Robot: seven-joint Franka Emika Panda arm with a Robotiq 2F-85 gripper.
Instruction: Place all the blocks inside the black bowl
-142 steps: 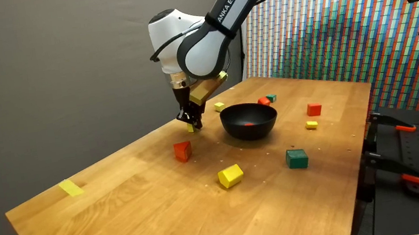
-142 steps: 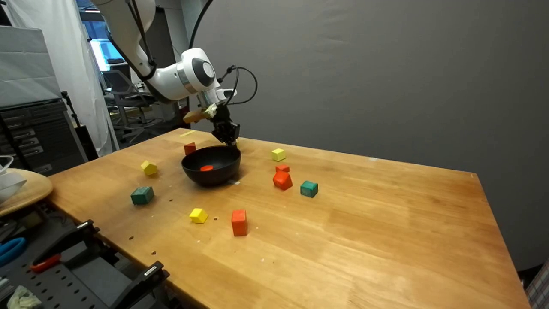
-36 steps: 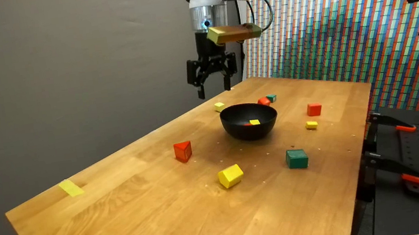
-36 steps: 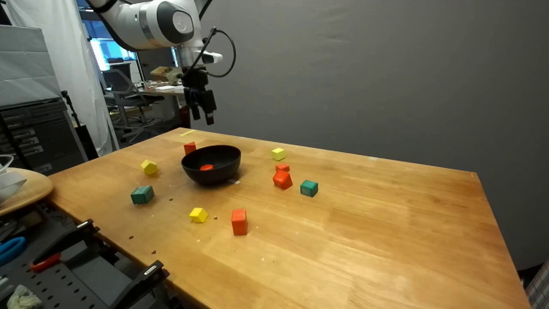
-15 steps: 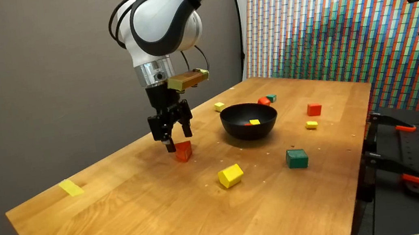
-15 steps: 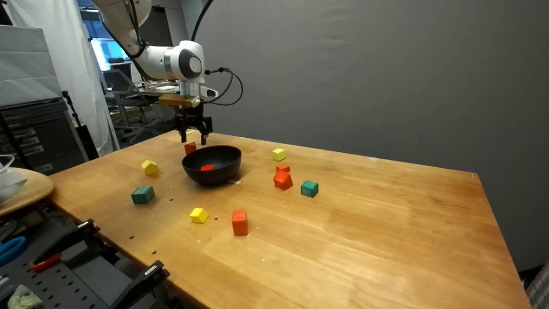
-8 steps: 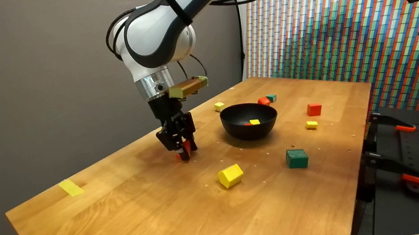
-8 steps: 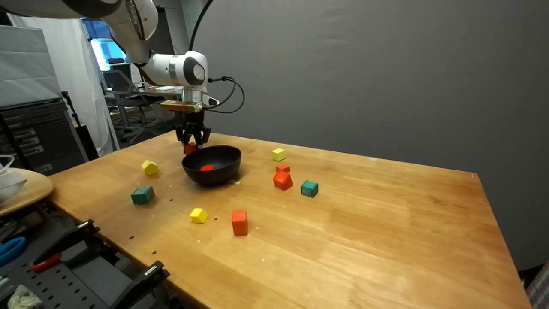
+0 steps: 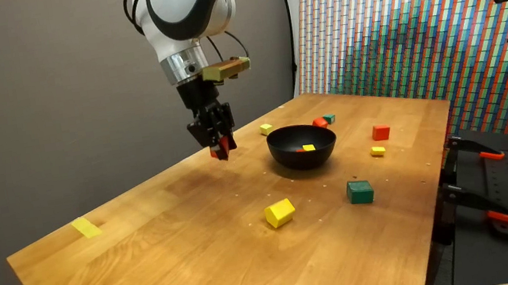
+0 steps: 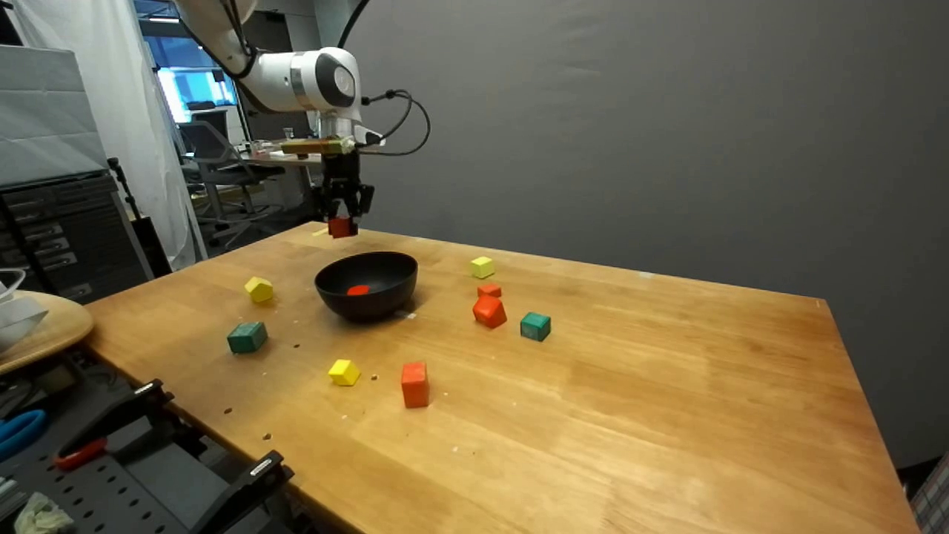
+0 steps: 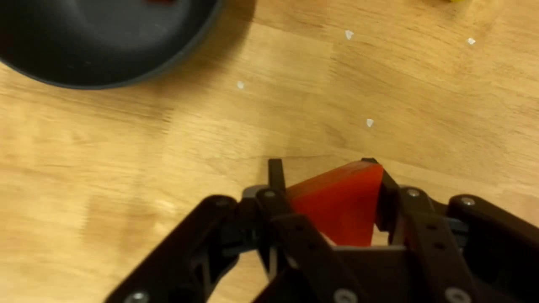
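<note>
My gripper (image 11: pixel 325 181) is shut on a red wedge-shaped block (image 11: pixel 345 206), held tilted between its fingers. In both exterior views that block (image 10: pixel 339 228) hangs above the table, off to one side of the black bowl (image 9: pixel 303 159). Inside the bowl lie a yellow block (image 9: pixel 308 147) and a red block (image 10: pixel 358 290). Around it on the table are a yellow block (image 9: pixel 280 213), a green block (image 9: pixel 360 192), a small yellow block (image 10: pixel 344 372) and a red block (image 10: pixel 415 384). Farther along are another yellow block (image 10: pixel 482 267), two red blocks (image 10: pixel 489 311) and a green block (image 10: pixel 534 325).
Yellow tape (image 9: pixel 86 227) is stuck near the table's edge. Black clamps (image 10: pixel 248 489) with orange parts grip the edge beside a dark perforated board. A grey wall (image 9: pixel 54 101) runs along the back. A round wooden surface (image 10: pixel 44 326) stands close to the table.
Earlier a yellow block left the table and came to lie in the bowl. Within the last second my gripper lowered onto the red wedge, closed on it and lifted it.
</note>
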